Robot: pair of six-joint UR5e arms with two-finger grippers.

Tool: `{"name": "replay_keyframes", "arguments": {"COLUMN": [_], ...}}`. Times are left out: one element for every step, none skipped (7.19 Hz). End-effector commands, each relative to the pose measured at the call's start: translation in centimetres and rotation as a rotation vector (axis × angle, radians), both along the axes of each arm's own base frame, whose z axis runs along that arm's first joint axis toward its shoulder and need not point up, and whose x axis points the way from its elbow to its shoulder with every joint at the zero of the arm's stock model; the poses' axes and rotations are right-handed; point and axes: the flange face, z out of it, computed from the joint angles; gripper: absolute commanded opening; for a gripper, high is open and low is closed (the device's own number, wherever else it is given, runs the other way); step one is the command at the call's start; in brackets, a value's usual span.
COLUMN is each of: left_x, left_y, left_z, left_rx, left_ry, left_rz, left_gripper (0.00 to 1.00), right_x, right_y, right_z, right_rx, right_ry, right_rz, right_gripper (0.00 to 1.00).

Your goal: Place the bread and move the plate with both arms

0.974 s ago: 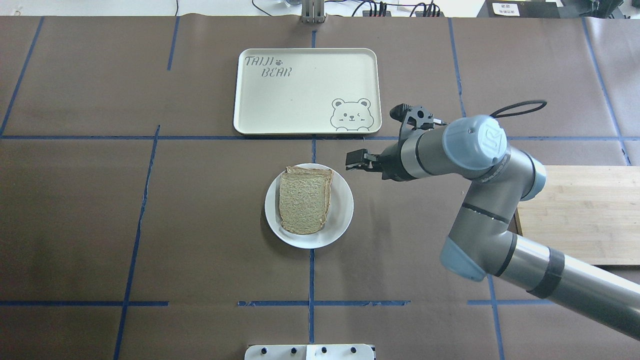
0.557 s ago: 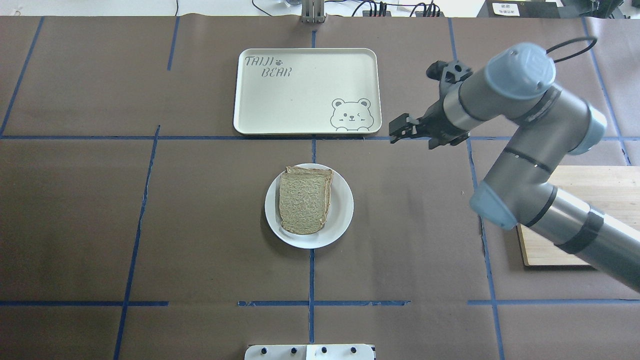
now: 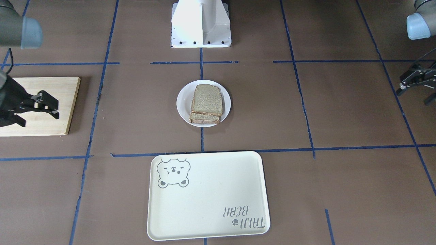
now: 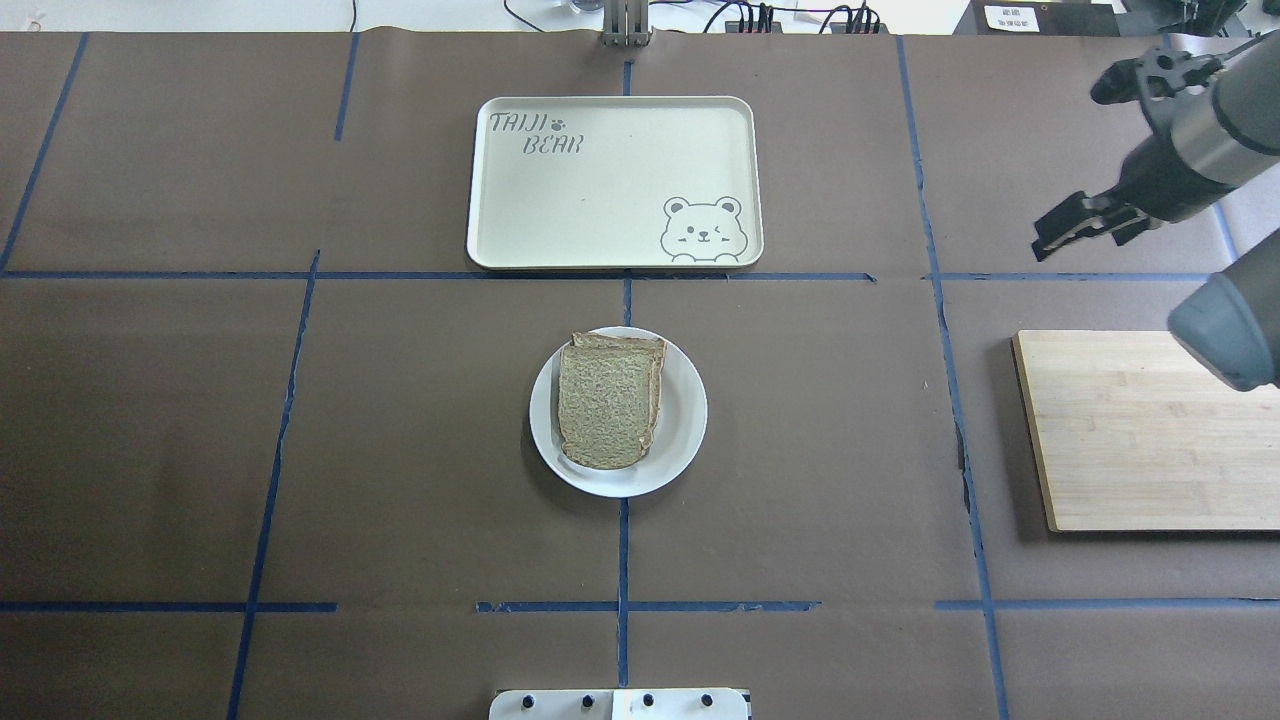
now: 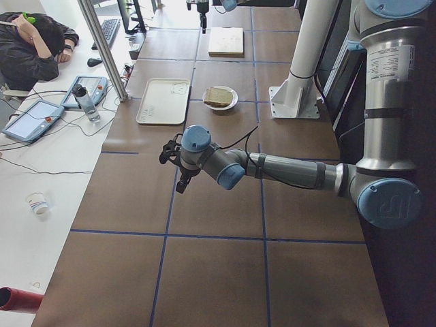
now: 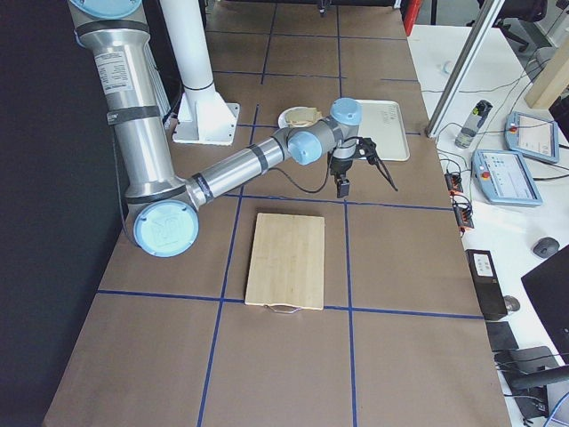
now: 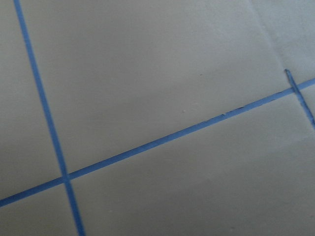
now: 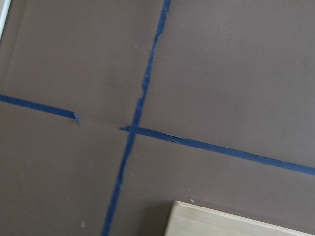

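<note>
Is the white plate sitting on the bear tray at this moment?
No, the plate with the bread on it rests on the brown table cover, clearly apart from the tray.

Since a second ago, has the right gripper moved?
Yes. The right gripper has swung rightward, away from the plate, and is now past the wooden board's far edge.
</note>
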Motion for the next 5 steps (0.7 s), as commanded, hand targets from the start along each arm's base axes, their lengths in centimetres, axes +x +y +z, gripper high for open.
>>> {"name": "replay_keyframes", "arguments": {"left_x": [6.8, 9.8, 12.7, 15.6, 17.9], "left_y": [2.1, 2.8, 2.5, 1.9, 1.9], "left_z": [-3.2, -4.8, -7.3, -10.3, -12.9], "left_rx": [-0.123, -0.159, -0.203, -0.256, -0.285], "left_ry": [0.176, 0.241, 0.296, 0.356, 0.399], "left_rz": [-0.049, -0.038, -0.030, -0.025, -0.009], "left_gripper": [1.00, 1.00, 1.00, 1.00, 1.00], "right_x": [9.8, 13.8, 17.5, 19.3, 19.8], "right_y": [3.0, 4.9, 7.3, 10.0, 11.6], "right_z": [8.2, 11.7, 14.6, 16.9, 18.1], "right_rx": [0.070, 0.088, 0.089, 0.055, 0.020], "right_ry": [0.074, 0.098, 0.107, 0.080, 0.059], "right_rz": [-0.080, -0.112, -0.121, -0.113, -0.099], "right_gripper": [1.00, 1.00, 1.00, 1.00, 1.00]}}
